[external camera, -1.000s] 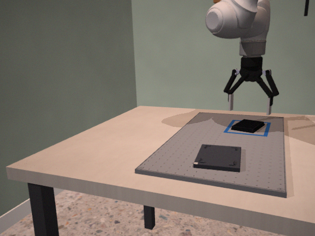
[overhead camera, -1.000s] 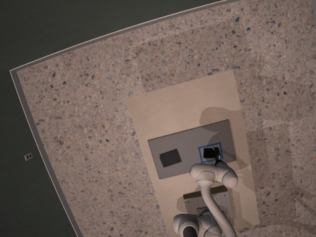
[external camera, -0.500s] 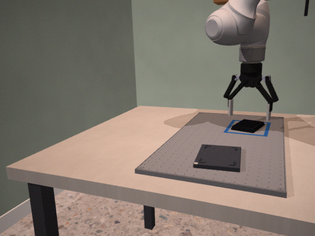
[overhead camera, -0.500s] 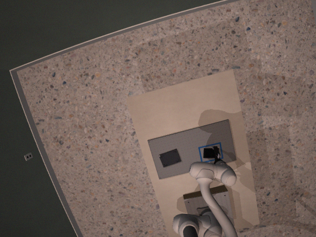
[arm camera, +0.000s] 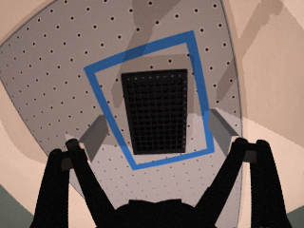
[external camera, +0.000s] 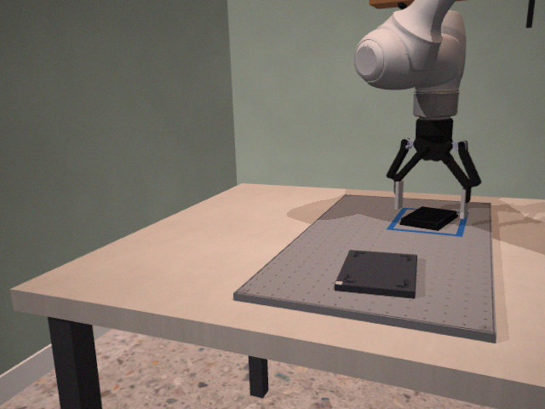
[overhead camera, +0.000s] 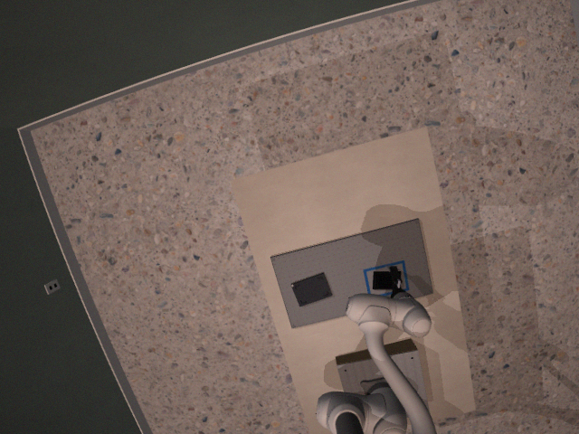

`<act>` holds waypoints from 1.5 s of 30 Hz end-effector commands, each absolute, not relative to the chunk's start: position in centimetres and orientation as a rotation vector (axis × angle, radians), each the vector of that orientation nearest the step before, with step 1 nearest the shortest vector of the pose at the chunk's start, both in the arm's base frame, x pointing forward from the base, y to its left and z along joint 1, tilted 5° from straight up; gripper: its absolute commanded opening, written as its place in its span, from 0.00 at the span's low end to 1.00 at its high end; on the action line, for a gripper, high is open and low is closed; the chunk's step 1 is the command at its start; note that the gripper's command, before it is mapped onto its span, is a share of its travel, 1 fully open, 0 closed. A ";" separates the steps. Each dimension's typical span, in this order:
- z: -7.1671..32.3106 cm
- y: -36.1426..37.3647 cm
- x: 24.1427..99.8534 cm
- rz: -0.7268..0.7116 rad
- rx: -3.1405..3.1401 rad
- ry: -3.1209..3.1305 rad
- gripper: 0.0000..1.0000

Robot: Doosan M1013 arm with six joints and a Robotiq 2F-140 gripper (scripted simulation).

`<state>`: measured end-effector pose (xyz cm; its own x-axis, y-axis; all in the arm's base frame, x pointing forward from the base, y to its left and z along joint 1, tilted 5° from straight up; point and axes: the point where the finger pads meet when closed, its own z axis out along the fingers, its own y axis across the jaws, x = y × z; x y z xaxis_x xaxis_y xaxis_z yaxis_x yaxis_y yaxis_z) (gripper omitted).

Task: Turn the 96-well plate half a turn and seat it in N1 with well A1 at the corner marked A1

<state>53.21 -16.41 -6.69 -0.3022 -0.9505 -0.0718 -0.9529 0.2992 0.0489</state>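
1. My gripper point(external camera: 430, 195) is fully open and holds nothing. It hangs above the 96-well plate point(external camera: 429, 217), with one fingertip at each side of it and above its level.

2. In the wrist view the plate point(arm camera: 156, 110) is at 12 o'clock from my palm, and my pads point(arm camera: 218, 121) are at 3 and 9 o'clock of it, apart from its long sides.

3. To do this step well, I think I must come straight down, keep the plate centred between the pads, and close only when the pads are level with its side walls. If I am off-centre, one pad may push the plate first and turn it.

4. The plate lies flat inside the blue taped outline B1 point(external camera: 461, 229). The nest N1 point(external camera: 378, 273), at 7 o'clock from it in the exterior view, has no plate in it.

5. The plate is black and low, with a fine grid of wells on top. I cannot see the cut corner.
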 end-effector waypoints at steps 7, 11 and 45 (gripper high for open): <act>-6.8 -16.4 53.2 0.128 -1.838 2.508 1.00; -6.8 -16.4 53.2 0.128 -1.838 2.508 0.00; -6.8 -16.4 53.2 0.128 -1.838 2.508 0.00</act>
<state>53.22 -16.41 -6.79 -0.3021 -0.9506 -0.0718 -0.9529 0.2992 0.0487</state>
